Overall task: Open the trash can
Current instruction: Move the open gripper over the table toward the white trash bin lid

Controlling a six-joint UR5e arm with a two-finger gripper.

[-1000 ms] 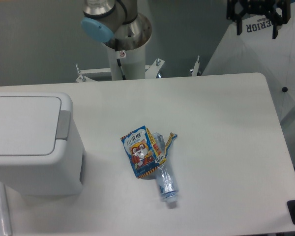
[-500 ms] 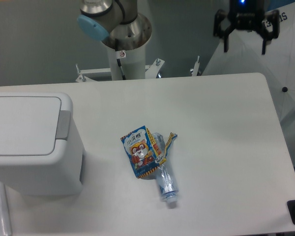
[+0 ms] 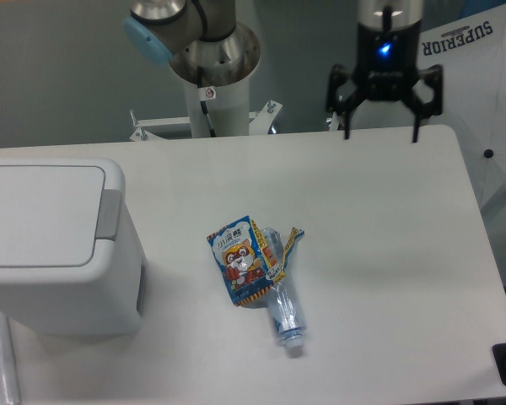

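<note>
Hand (image 3: 381, 131) over desk (image 3: 388, 228) far edge, toward right corner; fingers spread wide, holding nothing. Trash can (image 3: 55, 245) at left edge, lid shut.

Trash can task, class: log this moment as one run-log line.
gripper: open, above far table edge | trash can: lid shut, untouched | bottle: mid-table

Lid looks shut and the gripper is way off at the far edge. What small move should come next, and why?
Probably carry the gripper left toward the trash can. Its lid lies flat and closed, and the grey push tab sits on the can's right side, far from the open fingers.
</note>
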